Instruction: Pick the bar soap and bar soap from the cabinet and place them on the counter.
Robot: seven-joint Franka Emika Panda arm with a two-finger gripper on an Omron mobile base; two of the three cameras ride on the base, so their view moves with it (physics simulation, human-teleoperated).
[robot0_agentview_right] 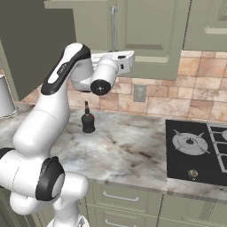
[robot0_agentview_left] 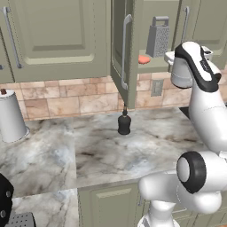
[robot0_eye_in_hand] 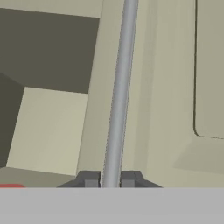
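I am seeing the salmon-orange bar soap [robot0_agentview_left: 144, 59] lying on the inner shelf of the cabinet [robot0_agentview_left: 53, 35], just beside the steel grater [robot0_agentview_left: 158, 37] that is standing at its two o'clock. In the hand view a thin red sliver [robot0_eye_in_hand: 12, 186] is peeking in at the eight o'clock edge, low and left of the fingers; I cannot tell for sure that it is the soap. The second, dark red-brown bar I cannot make out. The gripper [robot0_eye_in_hand: 109, 179] is sitting with its two dark fingertips [robot0_eye_in_hand: 89, 179] pinched narrow on either side of the steel bar handle [robot0_eye_in_hand: 118, 96] of the cabinet door, the bar running up between them toward twelve o'clock, so the jaws are clamping the handle, not a soap. In the right base view the hand [robot0_agentview_right: 117, 60] is reaching at the handle [robot0_agentview_right: 113, 26] on the closed door panel. In the left base view the soap is lying at about nine o'clock from the arm's wrist [robot0_agentview_left: 181, 66], near it but apart, with one door [robot0_agentview_left: 124, 53] swinging open edge-on. Below, the black bottle [robot0_agentview_left: 124, 123] is standing upright on the marble counter [robot0_agentview_left: 88, 150], and a white canister [robot0_agentview_left: 9, 115] is standing at the counter's nine o'clock side. The black stove top [robot0_agentview_right: 199, 150] is lying at the three o'clock side in the right base view.
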